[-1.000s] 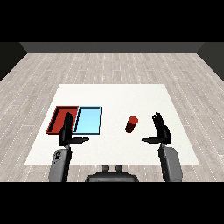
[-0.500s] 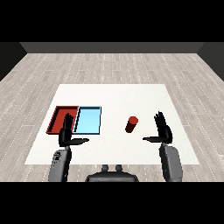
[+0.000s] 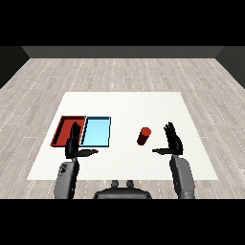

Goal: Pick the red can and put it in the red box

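A small red can (image 3: 143, 136) stands upright on the white table (image 3: 124, 110), right of centre. My right hand (image 3: 174, 142) is open, fingers straight and thumb pointing left, a short way to the can's right and nearer me, not touching it. The red tray (image 3: 62, 131) lies at the left of the table, with the light blue tray (image 3: 96, 131) directly beside it on the right. My left hand (image 3: 73, 144) is open and overlaps the red tray's near right corner, thumb pointing right.
Both grey forearms (image 3: 182, 177) come up from the table's front edge. Grey wood flooring surrounds the table on all sides.
My right hand has shifted slightly to the left, toward the can. The left hand, the can and both trays stay as they were.
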